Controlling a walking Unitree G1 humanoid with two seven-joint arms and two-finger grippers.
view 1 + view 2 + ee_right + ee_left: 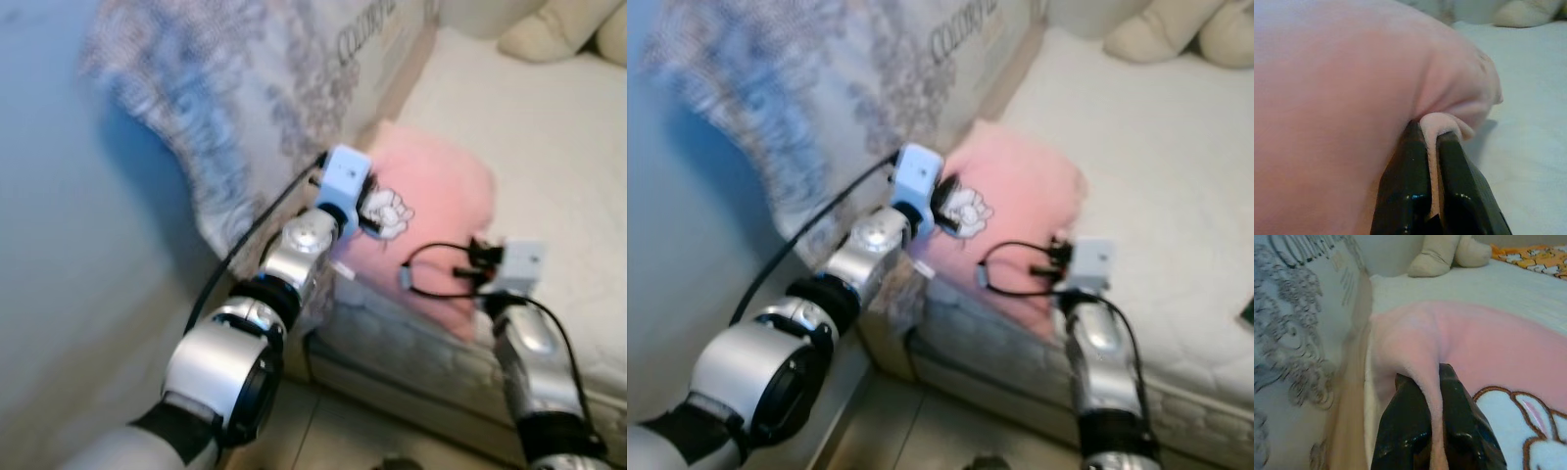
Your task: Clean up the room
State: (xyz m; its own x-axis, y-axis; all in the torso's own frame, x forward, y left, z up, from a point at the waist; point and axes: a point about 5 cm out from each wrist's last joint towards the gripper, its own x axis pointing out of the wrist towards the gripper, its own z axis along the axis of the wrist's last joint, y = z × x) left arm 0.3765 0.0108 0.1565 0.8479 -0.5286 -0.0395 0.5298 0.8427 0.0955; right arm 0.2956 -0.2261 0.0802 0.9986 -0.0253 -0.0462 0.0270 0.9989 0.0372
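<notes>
Pink pillow (431, 215) sits on the near corner of the bed (558, 166), on the white mattress, just beside the grey-patterned upright panel (265, 88) along the bed's left side. Head views are blurred.

Orientation: the long axis of the pillow runs roughly from the near mattress edge up and away toward the head of the bed. The white bunny print (1528, 431) is at the near-left end, next to the left arm.

Left tool (1437, 396): fingers pressed together on a thin fold of the pink fabric at the pillow's left edge, close to the bunny print. Fabric runs between both fingers, no gap visible.

Right tool (1432, 166): also clamped tight, a narrow ridge of pink fabric pinched between the two black fingers, at the pillow's near-right edge by the mattress border.

Both arms reach forward over the bed edge, well apart, one on each side of the pillow.

Beyond the pillow: a beige plush toy (1449, 254) at the far end of the mattress, and an orange patterned cloth (1533, 257) farther right.
</notes>
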